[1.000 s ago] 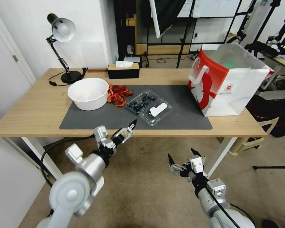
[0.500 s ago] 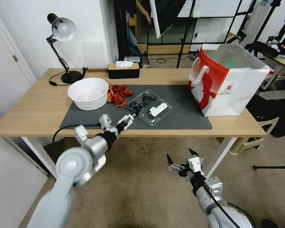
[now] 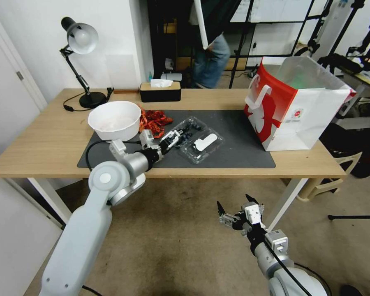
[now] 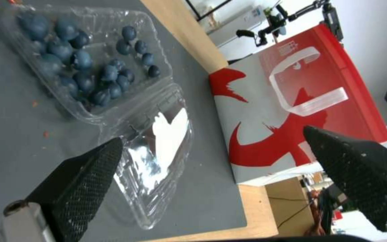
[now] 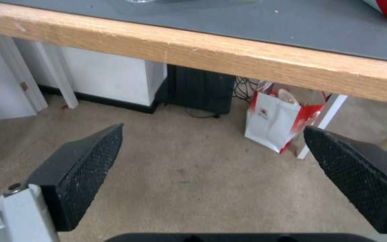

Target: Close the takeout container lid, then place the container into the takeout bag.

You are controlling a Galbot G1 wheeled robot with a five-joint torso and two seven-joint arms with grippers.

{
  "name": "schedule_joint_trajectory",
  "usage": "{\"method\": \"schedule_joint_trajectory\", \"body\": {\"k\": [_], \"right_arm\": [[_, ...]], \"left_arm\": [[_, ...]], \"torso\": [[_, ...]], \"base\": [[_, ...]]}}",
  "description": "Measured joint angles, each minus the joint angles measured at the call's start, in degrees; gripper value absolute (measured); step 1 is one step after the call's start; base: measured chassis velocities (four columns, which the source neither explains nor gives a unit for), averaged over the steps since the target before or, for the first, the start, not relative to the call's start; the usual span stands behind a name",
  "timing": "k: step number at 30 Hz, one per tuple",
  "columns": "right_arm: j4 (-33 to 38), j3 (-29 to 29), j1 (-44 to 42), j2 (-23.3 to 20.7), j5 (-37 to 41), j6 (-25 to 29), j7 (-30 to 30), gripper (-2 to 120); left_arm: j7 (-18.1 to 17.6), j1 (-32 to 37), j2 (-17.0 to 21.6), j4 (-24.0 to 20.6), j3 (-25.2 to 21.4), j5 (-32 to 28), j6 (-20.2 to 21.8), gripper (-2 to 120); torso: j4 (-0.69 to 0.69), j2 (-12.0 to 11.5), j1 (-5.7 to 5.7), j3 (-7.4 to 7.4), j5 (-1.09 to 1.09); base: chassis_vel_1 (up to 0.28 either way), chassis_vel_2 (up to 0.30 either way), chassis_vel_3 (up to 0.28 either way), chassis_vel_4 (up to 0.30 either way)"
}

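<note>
Lid-closing step: left gripper, jaws wide, is poised over the takeout container. The lid is to be folded shut. Right gripper, wide, is parked below the tabletop.

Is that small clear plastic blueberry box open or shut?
Open. The clear plastic blueberry box lies spread flat on the grey mat, its white-stickered lid beside the berries, not over them.

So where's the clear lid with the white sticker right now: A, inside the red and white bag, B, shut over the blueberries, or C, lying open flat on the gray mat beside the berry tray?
C: the lid lies open on the gray mat, beside the berry-filled takeout container.
</note>
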Motion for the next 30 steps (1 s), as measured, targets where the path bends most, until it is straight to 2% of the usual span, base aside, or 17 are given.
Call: {"method": "schedule_joint_trajectory", "body": {"k": [14, 30], "right_arm": [[-1.1, 0.1, 0.8, 0.3, -0.1, 0.0, 0.0, 100], [-2.0, 0.2, 1.6, -0.2, 0.1, 0.0, 0.0, 100]], "left_arm": [[0.1, -3.9, -1.6, 7.4, 3.2, 2.8, -0.3, 100], [0.5, -4.6, -2.3, 10.2, 4.1, 5.5, -0.4, 100]], "torso": [[0.00, 0.0, 0.00, 0.00, 0.00], [0.00, 0.0, -0.01, 0.00, 0.00]], "base": [[0.000, 0.000, 0.000, 0.000], [0.000, 0.000, 0.000, 0.000]]}}
